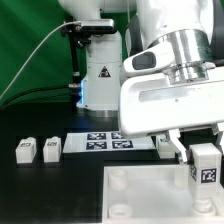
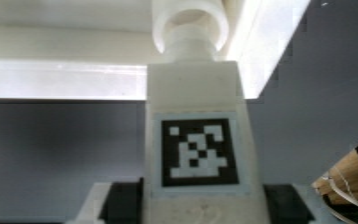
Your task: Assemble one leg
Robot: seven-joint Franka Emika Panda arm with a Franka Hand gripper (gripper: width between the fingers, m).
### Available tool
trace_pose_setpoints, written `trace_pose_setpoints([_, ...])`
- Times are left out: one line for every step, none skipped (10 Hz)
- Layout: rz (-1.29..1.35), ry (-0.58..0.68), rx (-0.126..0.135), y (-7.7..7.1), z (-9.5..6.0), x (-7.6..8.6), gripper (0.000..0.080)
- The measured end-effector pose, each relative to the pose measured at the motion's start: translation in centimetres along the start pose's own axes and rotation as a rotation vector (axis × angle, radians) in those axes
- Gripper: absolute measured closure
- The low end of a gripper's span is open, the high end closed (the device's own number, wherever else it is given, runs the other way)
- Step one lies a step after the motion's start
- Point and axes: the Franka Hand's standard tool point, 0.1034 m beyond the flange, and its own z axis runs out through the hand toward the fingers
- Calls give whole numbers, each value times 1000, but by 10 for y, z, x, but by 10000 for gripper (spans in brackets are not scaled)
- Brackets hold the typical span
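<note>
My gripper (image 1: 204, 152) is shut on a leg (image 1: 205, 167), a white block-shaped peg with a black-and-white tag on its face. It holds the leg upright over the right part of the large white tray-like piece (image 1: 150, 205), which has round sockets. In the wrist view the leg (image 2: 201, 120) fills the middle, its tag facing the camera, its round tip over a socket (image 2: 195, 25) of the white piece. Black finger pads (image 2: 126, 203) press on both sides of the leg. I cannot tell whether the tip touches the socket.
Two more legs (image 1: 24, 151) (image 1: 51, 148) lie on the black table at the exterior view's left. The marker board (image 1: 100, 141) lies flat behind the tray-like piece. A further white tagged part (image 1: 168, 146) sits just behind my gripper. The robot base (image 1: 100, 75) stands at the back.
</note>
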Motion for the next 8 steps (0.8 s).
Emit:
trace_pose_setpoints([-1, 11, 0, 0, 1, 1, 505])
trace_pose_setpoints([-2, 20, 0, -1, 2, 1, 505])
trace_pose_setpoints([-5, 24, 0, -1, 2, 1, 505])
trace_pose_setpoints([-6, 27, 1, -1, 2, 1, 505])
trace_pose_setpoints([-7, 29, 2, -3, 2, 1, 505])
trace_pose_setpoints([-9, 27, 2, -3, 2, 1, 505])
trace_pose_setpoints([-10, 16, 3, -3, 0, 0, 505])
trace_pose_setpoints([-13, 11, 3, -3, -2, -1, 505])
